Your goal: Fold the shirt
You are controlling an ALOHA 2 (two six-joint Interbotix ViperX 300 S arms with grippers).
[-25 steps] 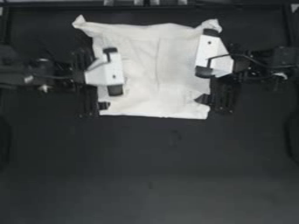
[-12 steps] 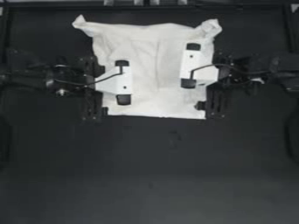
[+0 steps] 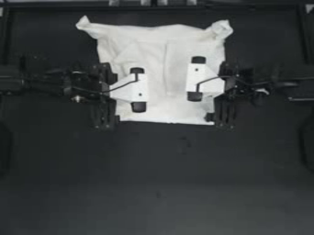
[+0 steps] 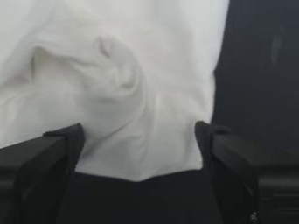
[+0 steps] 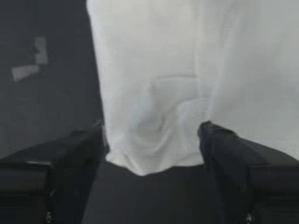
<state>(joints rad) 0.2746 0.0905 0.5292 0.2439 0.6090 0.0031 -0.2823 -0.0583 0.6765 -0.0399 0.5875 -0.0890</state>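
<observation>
So the white T-shirt [image 3: 162,69] is lying flat on the far half of my dark table [image 3: 159,183], pretty wrinkled, with both sleeves poking out at the far corners and a crease running down its middle. My left gripper [image 3: 138,89] sits over the shirt's left side, and my right gripper [image 3: 195,79] sits over its right side, with a strip of bare fabric between them. In the left wrist view my jaws stand spread wide with a bunched-up fold of shirt [image 4: 125,109] lying between them, its edge hanging just past the jaws. Same deal on the right wrist view: jaws spread apart, a puckered flap of shirt [image 5: 158,118] sitting in the gap, not pinched by either side.
</observation>
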